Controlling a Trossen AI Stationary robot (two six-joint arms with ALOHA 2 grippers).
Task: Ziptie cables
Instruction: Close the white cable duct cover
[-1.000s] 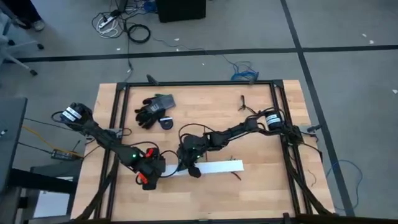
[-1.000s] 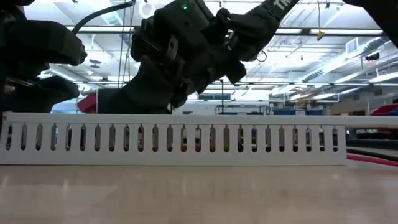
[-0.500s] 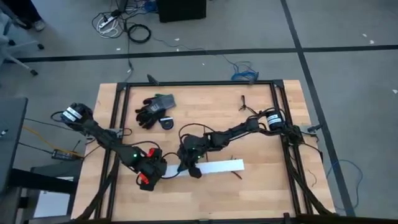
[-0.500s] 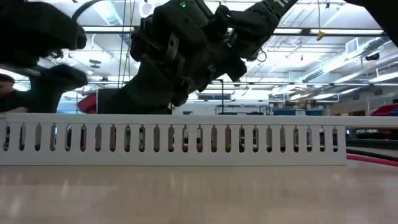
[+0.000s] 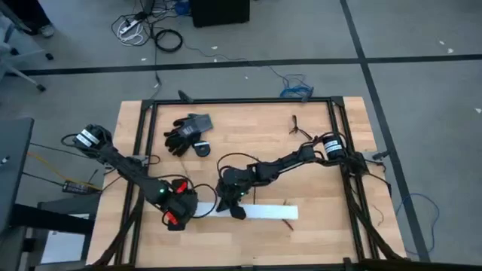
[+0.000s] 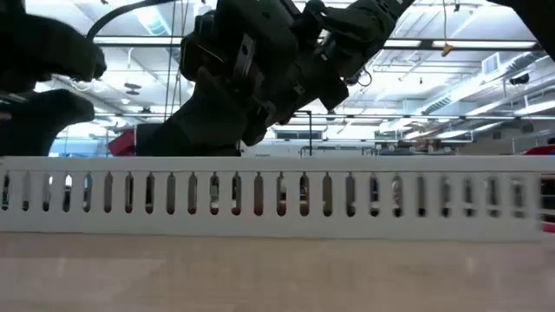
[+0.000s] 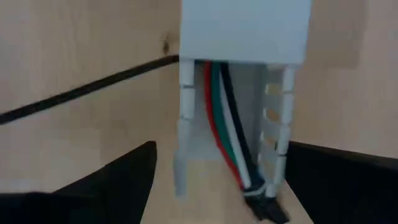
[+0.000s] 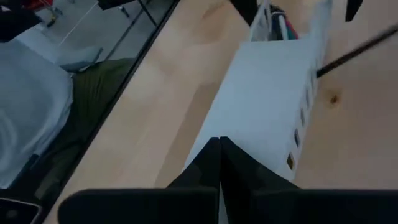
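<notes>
Cables (image 7: pixel 227 134) are lodged inside white channel (image 5: pixel 260 211) – ziptie (image 7: pixel 81 93) beside it. Left gripper (image 7: pixel 211 186) is spread at channel's end; right gripper (image 8: pixel 219 163) is closed above it. Glove (image 5: pixel 184 132) far off.

No text or label can be read.

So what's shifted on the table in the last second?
The white channel slid toward the table's front edge and a little right, with the right gripper moving along at its left end. The left gripper also dropped slightly toward the front. The cables lie inside the channel. The glove has not moved.
</notes>
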